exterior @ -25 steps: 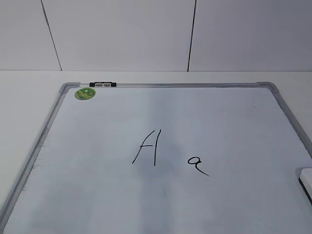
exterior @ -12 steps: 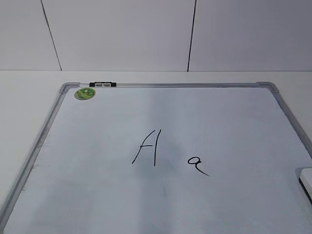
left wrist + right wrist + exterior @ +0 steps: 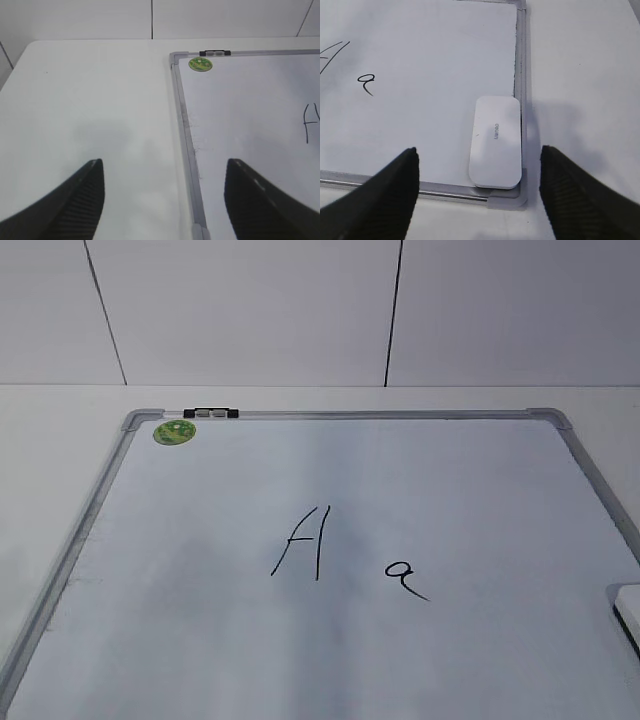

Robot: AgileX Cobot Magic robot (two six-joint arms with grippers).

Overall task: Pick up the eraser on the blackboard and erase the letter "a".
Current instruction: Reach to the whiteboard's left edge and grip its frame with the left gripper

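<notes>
The blackboard (image 3: 100, 502) is a white board in a silver-grey frame lying flat on the table. The small black letter "a" (image 3: 404, 578) is written right of a taller capital "A" (image 3: 300, 543). The eraser (image 3: 496, 142), a flat white rounded block, lies in the board's near right corner against the frame; only its edge shows in the exterior view (image 3: 627, 608). My right gripper (image 3: 478, 170) is open and empty, above and just short of the eraser. My left gripper (image 3: 164, 182) is open and empty short of the board's near left corner.
A round green sticker (image 3: 174, 431) and a black-and-silver clip (image 3: 211, 413) sit at the board's far left corner. White tabletop (image 3: 90, 100) lies left of the board and also right of it (image 3: 580, 75). A white panelled wall stands behind.
Nothing has visibly moved on the board. The eraser's edge at the right border sits about where it was.
</notes>
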